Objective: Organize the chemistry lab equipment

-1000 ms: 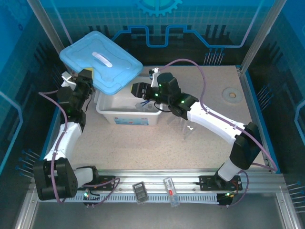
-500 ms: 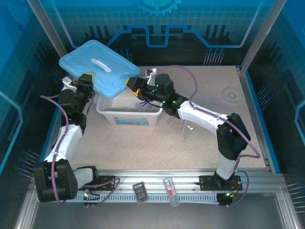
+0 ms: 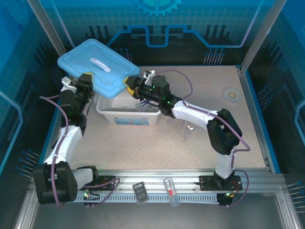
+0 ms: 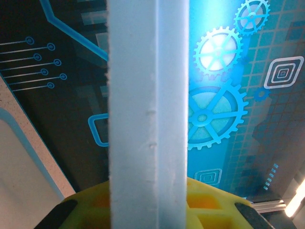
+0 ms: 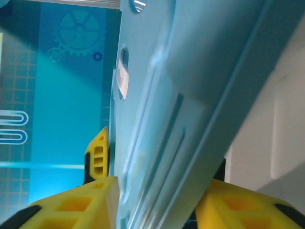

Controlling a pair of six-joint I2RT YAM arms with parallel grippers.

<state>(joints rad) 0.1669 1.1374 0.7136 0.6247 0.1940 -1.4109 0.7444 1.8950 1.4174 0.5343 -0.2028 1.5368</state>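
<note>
Light-blue lid [image 3: 110, 71] pinched in left jaws, right jaws astride opposite edge, grip unclear

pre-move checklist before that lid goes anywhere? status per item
1. Left gripper clamped on the light-blue lid: ok.
2. Right gripper fingers straddle the lid's right end: ok. Firm clamp: cannot tell.
3. Lid raised and tilted above the white bin, off its rim: ok.
4. Bin contents lying below the rim: cannot tell, the right arm covers part of it.
5. Space under the right arm: not ok. The small clear rack stands on the table right of the bin, beneath the forearm.
</note>
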